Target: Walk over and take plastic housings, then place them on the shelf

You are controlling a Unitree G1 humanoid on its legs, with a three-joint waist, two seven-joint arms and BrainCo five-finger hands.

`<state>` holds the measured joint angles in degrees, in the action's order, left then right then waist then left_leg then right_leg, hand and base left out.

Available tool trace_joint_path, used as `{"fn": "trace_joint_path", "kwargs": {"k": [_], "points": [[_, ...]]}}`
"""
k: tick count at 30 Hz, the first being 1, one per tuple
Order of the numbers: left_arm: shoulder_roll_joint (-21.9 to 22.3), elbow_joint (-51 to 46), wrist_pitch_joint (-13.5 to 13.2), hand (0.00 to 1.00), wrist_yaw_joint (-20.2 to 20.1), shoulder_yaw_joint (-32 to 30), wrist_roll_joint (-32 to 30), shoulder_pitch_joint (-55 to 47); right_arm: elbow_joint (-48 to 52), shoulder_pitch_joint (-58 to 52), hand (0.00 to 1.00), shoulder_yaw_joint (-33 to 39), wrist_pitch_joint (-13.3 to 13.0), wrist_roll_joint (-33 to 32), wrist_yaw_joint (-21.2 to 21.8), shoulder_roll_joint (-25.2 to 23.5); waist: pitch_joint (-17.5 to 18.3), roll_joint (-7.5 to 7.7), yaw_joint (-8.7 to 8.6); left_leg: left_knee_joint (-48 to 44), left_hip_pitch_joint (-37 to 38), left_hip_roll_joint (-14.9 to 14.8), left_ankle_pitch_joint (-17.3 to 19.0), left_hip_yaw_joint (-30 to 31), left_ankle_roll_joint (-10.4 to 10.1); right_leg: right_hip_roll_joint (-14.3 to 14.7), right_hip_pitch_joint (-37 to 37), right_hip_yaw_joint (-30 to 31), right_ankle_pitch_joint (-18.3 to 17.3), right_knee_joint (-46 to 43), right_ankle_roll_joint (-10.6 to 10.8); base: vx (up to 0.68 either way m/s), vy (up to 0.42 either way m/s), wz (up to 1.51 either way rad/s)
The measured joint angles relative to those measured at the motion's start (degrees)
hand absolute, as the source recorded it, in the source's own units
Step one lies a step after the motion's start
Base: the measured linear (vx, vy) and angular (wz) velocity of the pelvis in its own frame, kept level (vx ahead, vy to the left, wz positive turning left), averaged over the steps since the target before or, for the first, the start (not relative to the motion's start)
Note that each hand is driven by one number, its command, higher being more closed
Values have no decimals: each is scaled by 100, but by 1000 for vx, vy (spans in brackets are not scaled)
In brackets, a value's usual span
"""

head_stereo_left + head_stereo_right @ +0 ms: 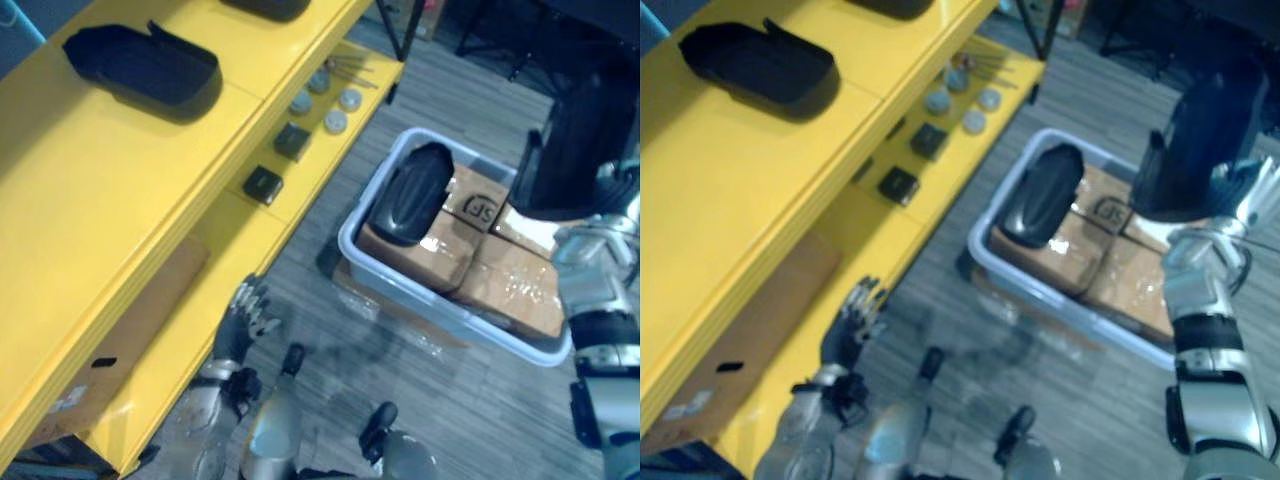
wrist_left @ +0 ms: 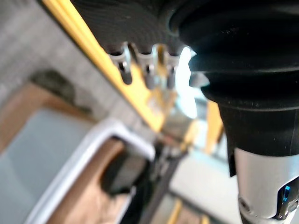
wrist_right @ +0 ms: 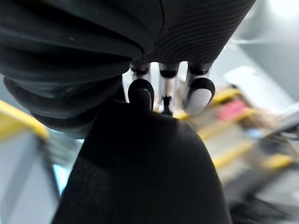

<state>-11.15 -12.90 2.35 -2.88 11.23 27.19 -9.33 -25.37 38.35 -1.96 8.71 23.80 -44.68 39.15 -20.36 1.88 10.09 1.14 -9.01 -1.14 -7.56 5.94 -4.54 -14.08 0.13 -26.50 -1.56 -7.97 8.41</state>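
**One housing up in my right hand, not loving the grip**

My right hand is curled onto a black housing, held up clear of the bin. On the wrist cam the fingers hook over its edge, but I can't see what the thumb is doing behind it. The left hand hangs low beside the yellow shelf, fingers loose, holding nothing. A second housing lies in the bin on the boxes, and a third housing sits on the top board.

What worries me:

- It looks like an edge grip on a big, smooth shell. I reckon a jolt from a step or a quick turn could twist it out of the fingers.
- The shelf is on my left and the part is far out right. Swinging it across could clip the board's lip or knock the third housing.
- The left hand is near the lower board, so it might snag as I close in.
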Motion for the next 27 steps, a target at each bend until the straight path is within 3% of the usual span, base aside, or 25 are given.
{"fn": "trace_joint_path", "kwargs": {"k": [6, 8, 10, 13, 16, 24, 27], "points": [[-182, 588, 369, 0, 78, 442, -236, 878, 999, -337, 100, -169, -548, 673, -29, -438, 343, 101, -179, 255, 380, -38, -17, -379, 20, 0, 69, 334, 92, 129, 15, 12, -5, -32], [-192, 1177, 598, 0, 199, 521, -36, 1310, 1358, -696, 100, -255, -844, 947, -23, -685, 503, 192, -355, 346, 513, -79, -10, -562, 31, 30, 78, 491, 95, 191, 17, -12, -24, -43], [-188, 1609, 665, 0, 306, 539, -47, 1614, 1593, -857, 100, -301, -1023, 1106, -5, -835, 535, 239, -522, 351, 563, -133, -5, -663, 25, 86, 64, 615, 131, 228, -15, -40, -30, -36], [-168, 2051, 676, 0, 545, 589, -112, 1971, 1858, -1046, 100, -353, -1266, 1128, 98, -953, 560, 279, -694, 377, 650, -231, 7, -840, 7, 161, 65, 764, 193, 329, -57, -55, -36, -34], [-46, 2379, 684, 0, 659, 601, 233, 2265, 2001, -1196, 100, -358, -1488, 1140, 221, -1082, 582, 267, -799, 379, 696, -301, 0, -926, -15, 230, 65, 830, 226, 373, -88, -48, -37, -18], [317, 2843, 366, 0, 641, 763, 1437, 2444, 2043, -1405, 100, -691, -2104, 1530, 682, -1480, 848, 214, -826, 353, 706, -338, -21, -955, -46, 320, 93, 916, 321, 502, -87, -7, -20, -4], [392, 2938, 313, 0, 589, 771, 1819, 2492, 2043, -1423, 100, -845, -2204, 1536, 781, -1598, 867, 215, -839, 353, 730, -322, -23, -951, -45, 315, 148, 916, 360, 552, -79, -11, 1, 0]]}}
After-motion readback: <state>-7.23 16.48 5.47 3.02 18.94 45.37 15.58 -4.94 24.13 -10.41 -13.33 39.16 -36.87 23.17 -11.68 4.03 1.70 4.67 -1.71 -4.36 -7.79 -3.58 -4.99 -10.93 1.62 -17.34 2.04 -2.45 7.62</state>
